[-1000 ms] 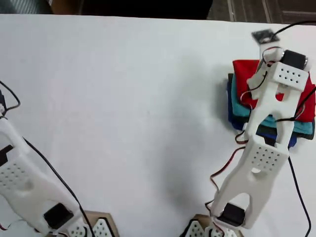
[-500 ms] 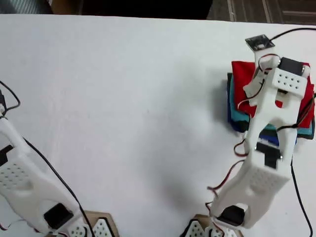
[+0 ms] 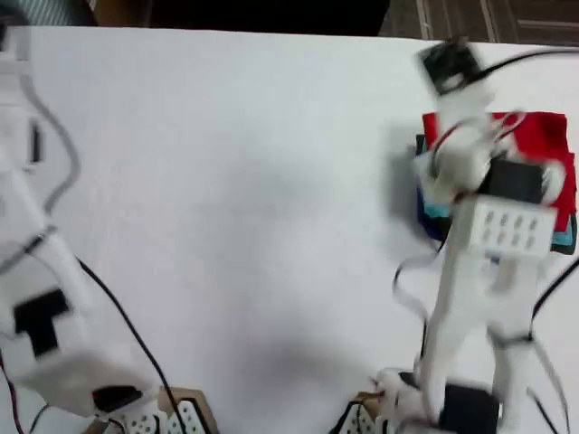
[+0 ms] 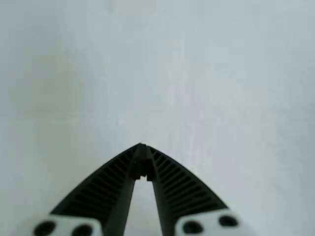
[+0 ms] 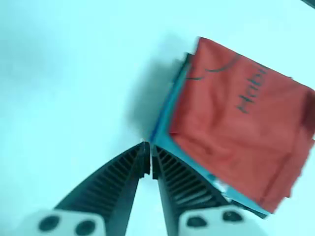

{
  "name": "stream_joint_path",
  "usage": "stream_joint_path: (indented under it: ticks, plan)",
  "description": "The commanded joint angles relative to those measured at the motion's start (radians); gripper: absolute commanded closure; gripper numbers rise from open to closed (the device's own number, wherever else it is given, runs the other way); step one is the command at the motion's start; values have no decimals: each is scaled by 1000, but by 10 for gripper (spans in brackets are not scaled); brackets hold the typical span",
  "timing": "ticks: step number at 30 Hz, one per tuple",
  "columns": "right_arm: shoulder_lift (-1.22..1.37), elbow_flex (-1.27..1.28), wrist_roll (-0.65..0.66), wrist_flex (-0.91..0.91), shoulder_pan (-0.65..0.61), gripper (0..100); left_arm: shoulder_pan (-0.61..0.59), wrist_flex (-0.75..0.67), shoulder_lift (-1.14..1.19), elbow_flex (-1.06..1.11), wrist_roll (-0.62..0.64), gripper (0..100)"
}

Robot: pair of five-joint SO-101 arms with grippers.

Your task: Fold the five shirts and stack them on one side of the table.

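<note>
Both jaws are pinched together, empty, as the white plastic right arm (image 3: 493, 235) lifts off the red-topped stack of folded fabric shirts (image 3: 543, 140); stacking looks finished.

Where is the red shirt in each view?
High: red shirt tops the stack at the table's right edge, partly under the arm.
Left wrist: bare table past the shut left pincer.
Right wrist: red shirt just beyond the right pincer.
Landmark: teal shirt edging out beneath it.
</note>
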Motion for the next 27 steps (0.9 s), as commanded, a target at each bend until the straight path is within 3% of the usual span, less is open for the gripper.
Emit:
stream_joint_path:
  ticks: [1,6,12,27]
  plan:
    - [-237,224,-61,-39,-59,977,135,-6,-250,308,-34,975]
    - [-423,468,-233,5,-65,977,180,-146,-525,743,-32,975]
    - [-529,713,-204,-21,-131,977,176,-367,-766,1257,-35,974]
    - [-1046,1185,-199,-82,-16,978,172,-466,-1398,1886,-37,973]
